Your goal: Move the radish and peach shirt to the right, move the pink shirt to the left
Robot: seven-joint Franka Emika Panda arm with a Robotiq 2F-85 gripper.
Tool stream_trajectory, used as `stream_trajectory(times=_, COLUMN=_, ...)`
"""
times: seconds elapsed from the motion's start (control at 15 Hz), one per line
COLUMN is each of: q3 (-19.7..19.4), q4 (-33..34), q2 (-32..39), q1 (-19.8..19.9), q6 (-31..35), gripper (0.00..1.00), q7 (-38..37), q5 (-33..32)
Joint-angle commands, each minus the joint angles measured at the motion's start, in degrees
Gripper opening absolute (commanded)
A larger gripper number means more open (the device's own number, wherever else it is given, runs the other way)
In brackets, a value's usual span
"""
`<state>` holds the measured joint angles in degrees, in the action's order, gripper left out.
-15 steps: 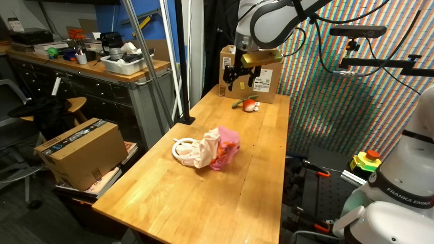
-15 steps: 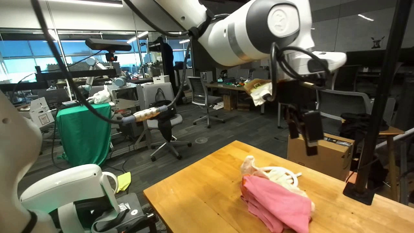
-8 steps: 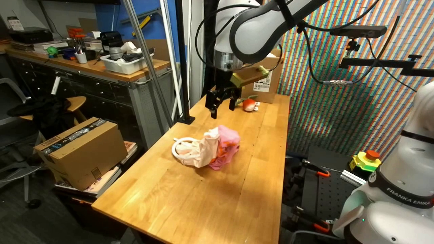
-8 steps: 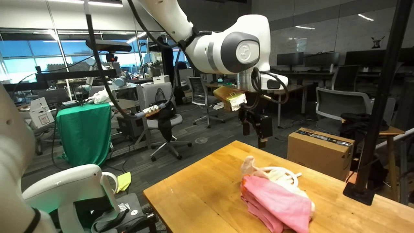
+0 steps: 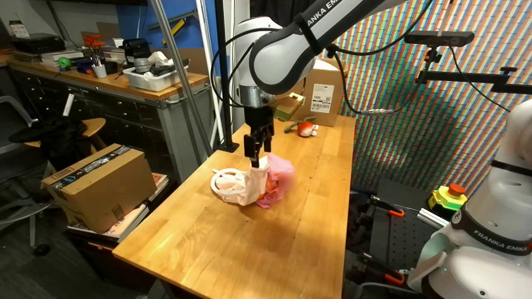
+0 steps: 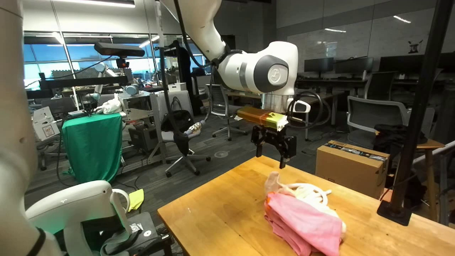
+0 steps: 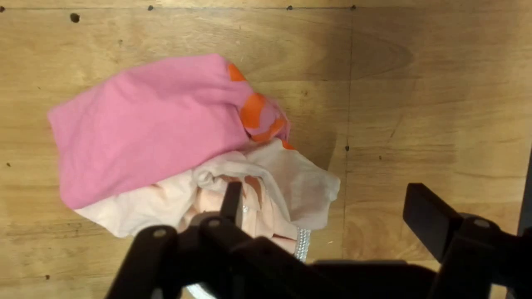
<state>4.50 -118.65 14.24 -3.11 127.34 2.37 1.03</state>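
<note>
The pink shirt (image 5: 279,164) with orange patches lies bunched against the peach shirt (image 5: 243,189) on the table. Both show in the other views, the pink shirt (image 6: 305,224) partly over the pale peach cloth (image 6: 311,195). In the wrist view the pink shirt (image 7: 149,128) is at upper left and the peach shirt (image 7: 303,189) below it. My gripper (image 5: 262,157) is open and empty above the clothes, fingers down; it also shows open in an exterior view (image 6: 271,160) and in the wrist view (image 7: 325,194). One finger overlaps the peach cloth there. The red-white radish (image 5: 306,129) lies at the table's far end, out of the other views.
A white ring (image 5: 214,185) sticks out of the peach shirt. A cardboard box (image 5: 326,97) stands behind the radish. A black post's base (image 6: 394,212) is fixed at the table edge. The wooden table (image 5: 257,249) is narrow.
My gripper has moved from the radish end of the table to above the clothes, and down in an exterior view. It stays open. The shirts and radish have not moved.
</note>
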Motion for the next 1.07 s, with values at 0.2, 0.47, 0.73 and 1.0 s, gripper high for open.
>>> stream_trajectory(times=0.2, q3=1.33, q4=11.48, q2=9.76, q1=-0.32, q6=-7.98, gripper=1.0, q7=14.94, q5=-4.74)
stream_trajectory(times=0.47, q3=1.17, q4=14.8, q2=13.67, q1=-0.93, q6=-9.52, gripper=1.0, q7=21.59, q5=-11.9)
stream_trajectory(times=0.73, q3=0.6, q4=16.08, q2=16.27, q1=-1.78, q6=-4.56, gripper=1.0, q7=22.69, q5=-19.04)
stream_trajectory(times=1.0, q3=0.54, q4=16.19, q2=18.09, q1=-1.52, q6=3.34, gripper=1.0, q7=20.4, q5=-20.49)
